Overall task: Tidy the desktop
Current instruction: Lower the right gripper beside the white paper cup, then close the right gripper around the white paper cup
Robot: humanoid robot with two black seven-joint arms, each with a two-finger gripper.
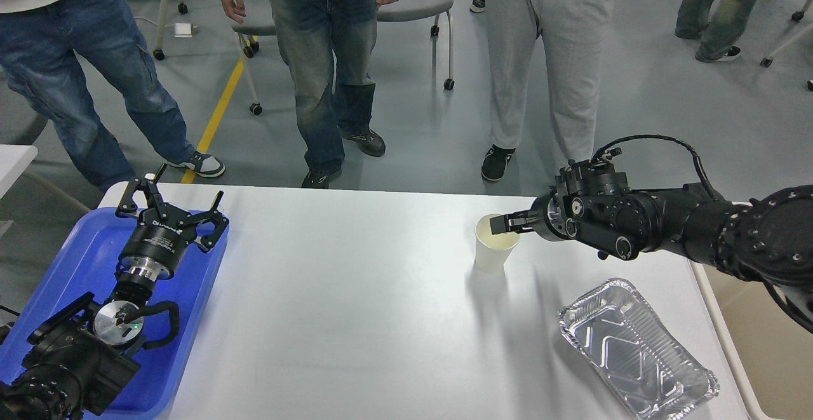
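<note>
The white desktop (356,318) fills the middle of the view. A white paper cup (491,256) stands upright on it at the right of centre. My right gripper (503,223) reaches in from the right, and its dark tips sit at the cup's right rim. I cannot tell its two fingers apart, nor whether they hold the rim. An empty foil tray (635,350) lies at the front right. My left gripper (170,204) is open and empty above the blue tray (76,261).
The blue tray sits at the desktop's left edge under my left arm. A beige bin (762,325) stands past the right edge. Several people and wheeled chairs (413,0) stand just beyond the far edge.
</note>
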